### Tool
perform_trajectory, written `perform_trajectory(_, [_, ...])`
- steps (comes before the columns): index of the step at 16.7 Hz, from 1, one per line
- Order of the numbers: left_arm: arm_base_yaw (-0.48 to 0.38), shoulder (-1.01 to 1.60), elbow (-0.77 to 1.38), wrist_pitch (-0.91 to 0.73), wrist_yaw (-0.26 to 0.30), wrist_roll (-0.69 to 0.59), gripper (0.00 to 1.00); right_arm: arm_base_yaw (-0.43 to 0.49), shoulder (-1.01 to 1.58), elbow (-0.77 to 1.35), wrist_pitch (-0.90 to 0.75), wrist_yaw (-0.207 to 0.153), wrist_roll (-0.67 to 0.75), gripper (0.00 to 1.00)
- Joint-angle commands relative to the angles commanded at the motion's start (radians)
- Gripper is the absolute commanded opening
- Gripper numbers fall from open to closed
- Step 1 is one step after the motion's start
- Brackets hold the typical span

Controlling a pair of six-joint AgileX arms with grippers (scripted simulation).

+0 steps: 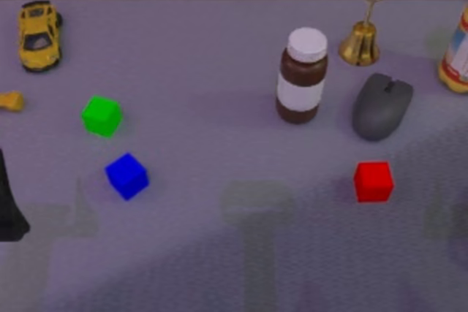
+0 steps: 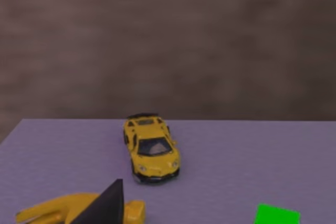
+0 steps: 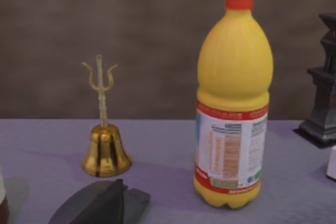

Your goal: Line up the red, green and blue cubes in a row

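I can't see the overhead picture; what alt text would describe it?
Three small cubes sit apart on a purple table: green cube and blue cube at left, red cube at right. Behind them stand a yellow toy car, brown jar, brass bell and grey mouse.

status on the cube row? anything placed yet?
Done: nothing. In the top view the green cube and blue cube sit close together at the table's left; the red cube sits far right, below the grey mouse. In hand: nothing visibly held. Left: bring all three cubes into one row.
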Motion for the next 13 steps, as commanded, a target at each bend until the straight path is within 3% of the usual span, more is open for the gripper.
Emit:
perform_trajectory(6, [0.000, 0.000, 0.000, 0.000, 0.000, 0.000, 1.00, 0.029, 0.104, 0.099, -0.066, -0.004, 0.025, 1.00])
perform_trajectory(13, [0.000, 0.000, 0.000, 0.000, 0.000, 0.000, 1.00, 0.140, 0.681, 0.530, -0.366, -0.001, 0.131, 1.00])
